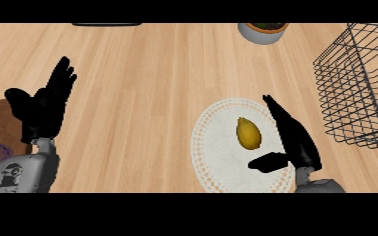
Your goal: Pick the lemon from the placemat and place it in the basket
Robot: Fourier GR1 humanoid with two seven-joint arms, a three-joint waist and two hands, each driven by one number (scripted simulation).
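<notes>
Plainly, the lemon (249,133) is lying on its side near the middle of the round white placemat (214,145), which is sitting on the wooden worktop (148,80) close to its near edge and toward the right; that low, flat bed is leaving the fruit exposed from above and from both flanks, so a hand can close on it without anything in the way; the wire basket (347,90) is standing at the worktop's right edge, just beyond the placemat, which is keeping the carry short, as I judge it; the right hand (294,137) is hovering just beside the lemon on its right, its fingers (277,111) stretched straight and together toward the far edge while the thumb (267,163) is jutting out leftward below the fruit, so the hand is spread and holding nothing; that pose is looking like the set-up for a side grasp, with the fruit sitting in the gap between thumb and fingers, not yet touched as far as I can tell; the left hand (43,107) is resting near the worktop's left edge, fingers up and relaxed, carrying nothing; a grey plant pot (263,31) is standing at the far edge, well apart from the work.
</notes>
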